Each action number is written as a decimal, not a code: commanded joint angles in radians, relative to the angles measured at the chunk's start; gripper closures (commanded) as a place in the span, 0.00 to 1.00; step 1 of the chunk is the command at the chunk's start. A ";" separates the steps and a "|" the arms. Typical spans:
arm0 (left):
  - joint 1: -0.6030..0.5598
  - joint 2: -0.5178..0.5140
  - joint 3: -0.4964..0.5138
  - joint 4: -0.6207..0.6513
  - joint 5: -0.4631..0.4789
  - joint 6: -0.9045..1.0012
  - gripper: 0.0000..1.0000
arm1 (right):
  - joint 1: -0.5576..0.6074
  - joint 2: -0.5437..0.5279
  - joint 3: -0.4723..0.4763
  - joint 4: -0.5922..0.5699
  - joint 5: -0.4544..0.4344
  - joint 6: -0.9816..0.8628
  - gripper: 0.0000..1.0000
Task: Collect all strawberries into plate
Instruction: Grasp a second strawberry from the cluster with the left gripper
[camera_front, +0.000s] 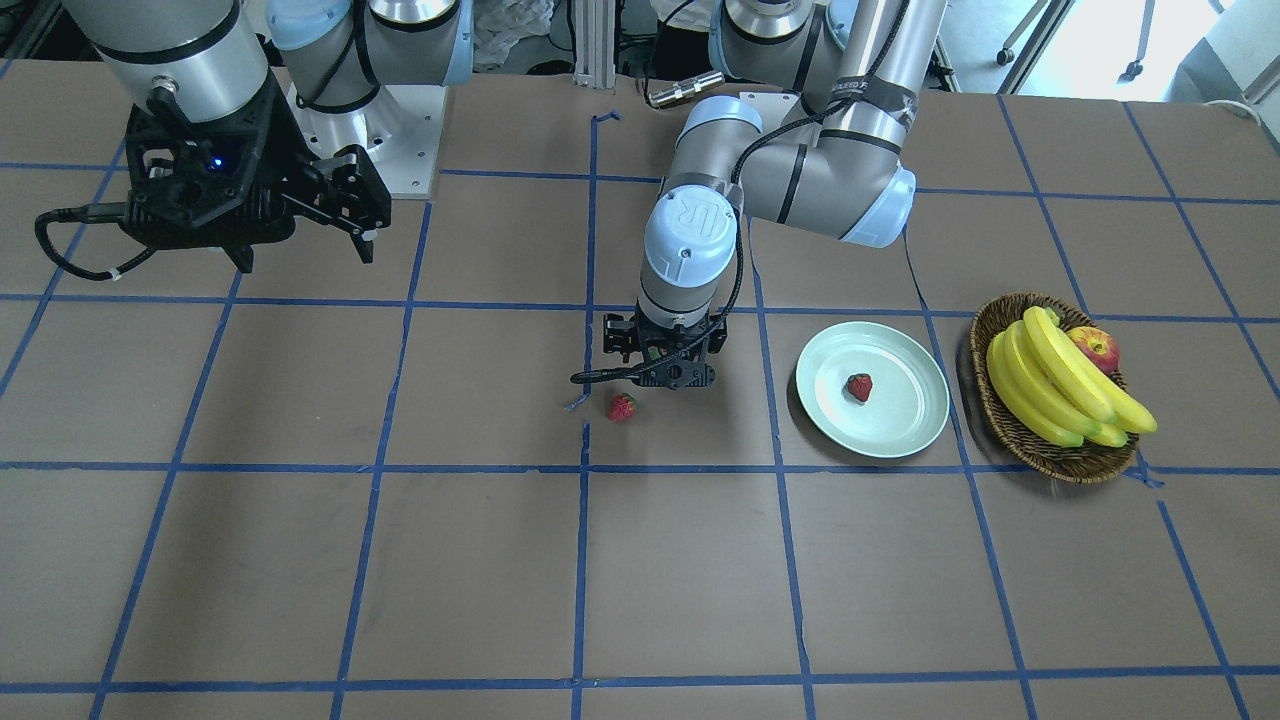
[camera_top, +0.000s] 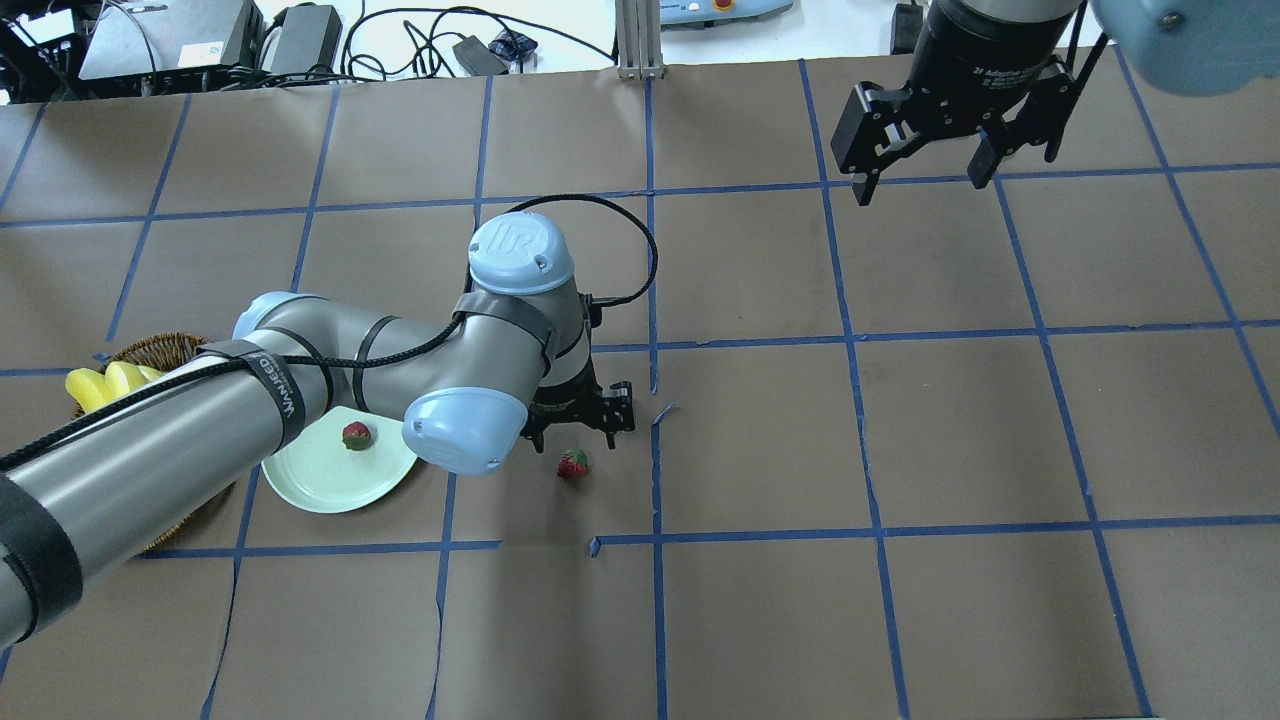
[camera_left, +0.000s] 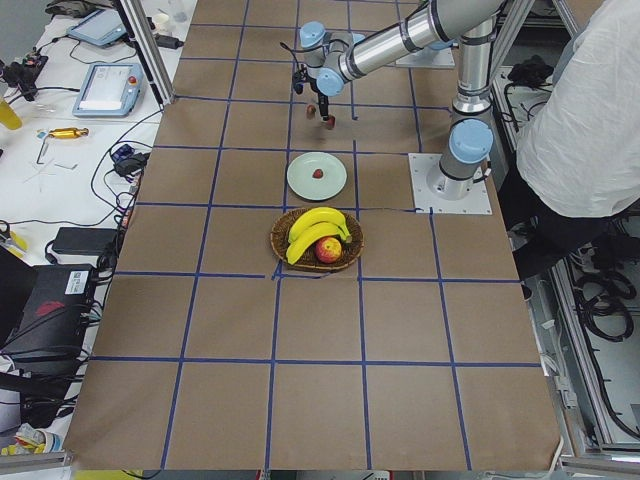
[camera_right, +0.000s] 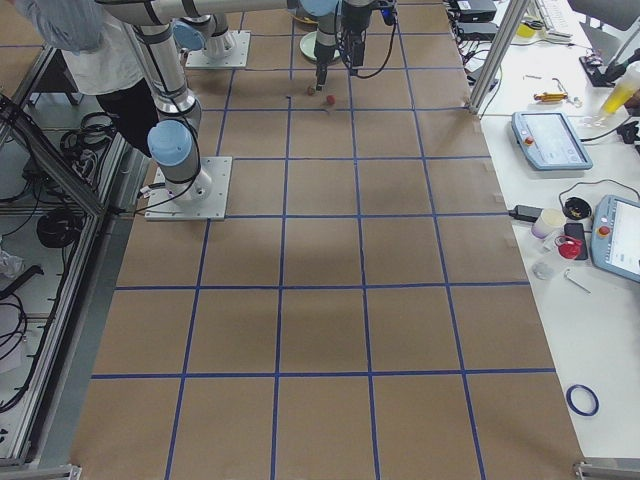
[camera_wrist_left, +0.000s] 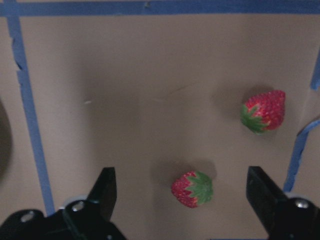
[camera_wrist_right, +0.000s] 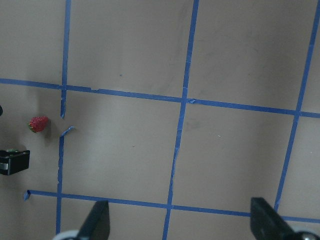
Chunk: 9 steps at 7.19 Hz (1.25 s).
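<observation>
On plate (camera_front: 905, 430) 1 strawberry (camera_front: 859, 387), on table (camera_front: 300, 560) 2 strawberries (camera_wrist_left: 192, 189) (camera_wrist_left: 263, 111); left claw (camera_wrist_left: 182, 194), right claw (camera_wrist_right: 181, 220) spread.

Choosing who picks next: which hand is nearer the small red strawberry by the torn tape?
Left. The left hand hovers beside the small red strawberry; right hand hangs far off, raised.

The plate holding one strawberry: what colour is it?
The plate is a plain pale mint green, clearest in the exterior front-facing view.
</observation>
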 joint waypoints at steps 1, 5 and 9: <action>-0.004 -0.012 -0.028 0.015 0.004 0.009 0.23 | -0.002 0.001 0.000 0.000 -0.002 0.000 0.00; -0.004 -0.015 -0.021 0.017 0.059 0.014 1.00 | -0.002 0.001 0.000 0.002 -0.002 0.000 0.00; 0.158 0.049 0.104 -0.127 0.150 0.255 1.00 | 0.000 0.001 0.000 0.000 0.000 -0.002 0.00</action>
